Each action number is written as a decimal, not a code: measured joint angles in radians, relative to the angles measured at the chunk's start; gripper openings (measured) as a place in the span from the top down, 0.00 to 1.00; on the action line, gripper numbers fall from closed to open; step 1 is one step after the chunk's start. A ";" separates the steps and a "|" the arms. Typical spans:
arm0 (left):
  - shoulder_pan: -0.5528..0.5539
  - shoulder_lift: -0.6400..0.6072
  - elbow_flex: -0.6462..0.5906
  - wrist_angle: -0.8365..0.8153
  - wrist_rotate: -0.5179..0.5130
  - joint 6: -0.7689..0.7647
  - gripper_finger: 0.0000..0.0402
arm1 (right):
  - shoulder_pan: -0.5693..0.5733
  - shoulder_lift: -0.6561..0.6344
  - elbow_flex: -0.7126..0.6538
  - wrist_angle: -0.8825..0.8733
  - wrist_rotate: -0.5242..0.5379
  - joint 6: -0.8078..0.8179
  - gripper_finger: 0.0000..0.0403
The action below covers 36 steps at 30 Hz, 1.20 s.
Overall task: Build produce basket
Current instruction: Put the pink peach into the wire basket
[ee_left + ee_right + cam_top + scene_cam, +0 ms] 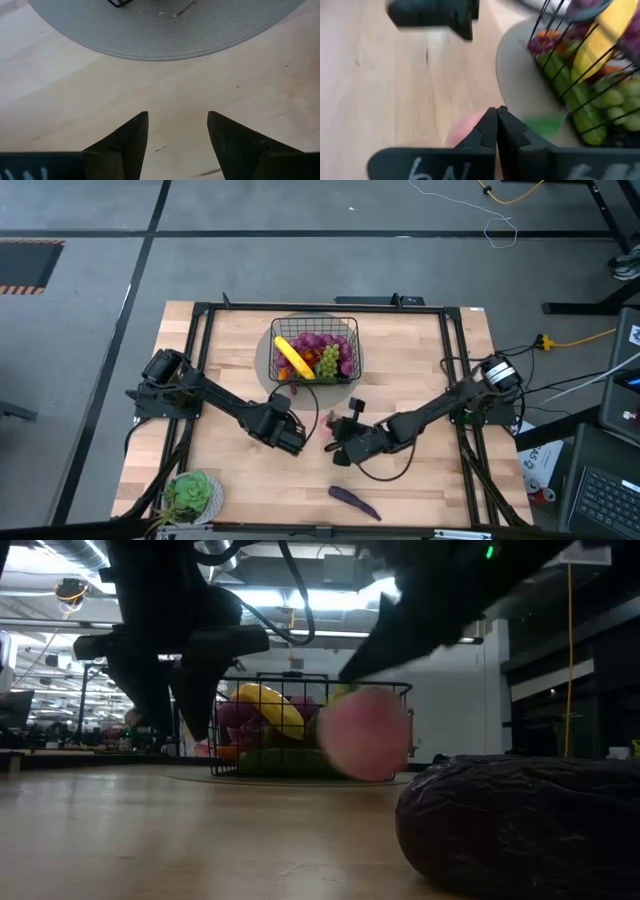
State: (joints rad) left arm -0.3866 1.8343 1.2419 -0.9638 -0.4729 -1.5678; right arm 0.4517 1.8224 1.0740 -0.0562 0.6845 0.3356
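The basket (316, 350), a black wire grid on a round grey disc (266, 368), sits just beyond both grippers at the table's far middle, already loaded with a yellow banana (292, 356), purple grapes (322, 342) and green grapes (329, 361). Only the right wrist view shows a green cucumber (576, 95) lying along its near wall; the low view shows the pink peach (364, 733) hanging above the wood in front of the basket, under the right arm. The right gripper (336, 448) hovers just short of the disc, and its wrist view shows its fingers drawn almost together with pink beneath them; whether they truly grip the peach I cannot tell. The left gripper (290, 432), beside it, hangs with fingers (131, 140) half open over bare wood at the disc's edge, holding nothing. A purple eggplant (354, 500) lies well in front of the right gripper, near the table's front edge, looming large in the low view.
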 joint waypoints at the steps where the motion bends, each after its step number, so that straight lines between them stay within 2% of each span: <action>1: 0.000 0.000 0.000 0.000 0.000 0.000 0.50 | 0.005 -0.015 0.000 -0.002 0.006 0.000 1.00; 9: -0.001 0.000 0.000 -0.001 0.000 0.000 0.50 | 0.025 -0.125 0.000 -0.055 0.085 -0.039 1.00; 15: -0.003 -0.001 0.000 0.005 -0.001 0.000 0.50 | 0.025 -0.167 0.000 -0.158 -0.009 -0.010 0.99; 18: -0.009 -0.001 0.000 0.011 -0.001 0.000 0.50 | 0.025 -0.170 0.000 -0.311 -0.049 0.089 0.98; 22: -0.022 -0.001 0.000 0.023 -0.003 0.000 0.50 | 0.026 -0.170 0.000 -0.682 -0.109 0.402 0.99; 24: -0.028 -0.001 0.000 0.048 -0.022 0.008 0.50 | 0.031 -0.168 -0.003 -0.798 -0.136 0.500 0.99; 26: -0.029 -0.001 -0.001 0.112 -0.050 0.048 0.50 | 0.045 -0.166 -0.021 -0.765 -0.143 0.516 0.98; 32: 0.026 0.022 0.001 0.479 -0.047 0.311 0.50 | 0.051 -0.165 -0.118 -0.428 -0.207 0.352 0.96; 36: 0.048 0.036 0.000 0.565 -0.031 0.373 0.50 | 0.049 -0.165 -0.154 -0.377 -0.208 0.378 0.96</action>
State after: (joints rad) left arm -0.3384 1.8705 1.2419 -0.3986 -0.5038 -1.1946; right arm 0.5003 1.6575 0.9202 -0.4335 0.4763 0.7140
